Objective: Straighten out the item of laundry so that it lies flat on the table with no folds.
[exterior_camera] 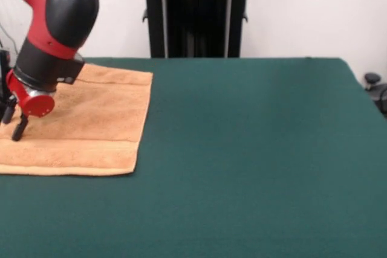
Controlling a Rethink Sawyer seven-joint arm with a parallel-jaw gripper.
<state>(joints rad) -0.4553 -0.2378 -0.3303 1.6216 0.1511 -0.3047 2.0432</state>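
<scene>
The item of laundry, a light orange-tan towel, lies spread on the left part of the dark green table. It runs out of the picture at the left edge. A woven band crosses it near its front hem, and the part that shows looks flat. My red and black arm comes down from the upper left over the towel. The gripper hangs low over the towel's left part, right at the picture's edge, tilted down and to the left. Whether it touches the cloth does not show.
The black pedestal stands behind the table's far edge at the centre. A small dark object sits beyond the table's right edge. Green tabletop stretches to the right of the towel and in front of it.
</scene>
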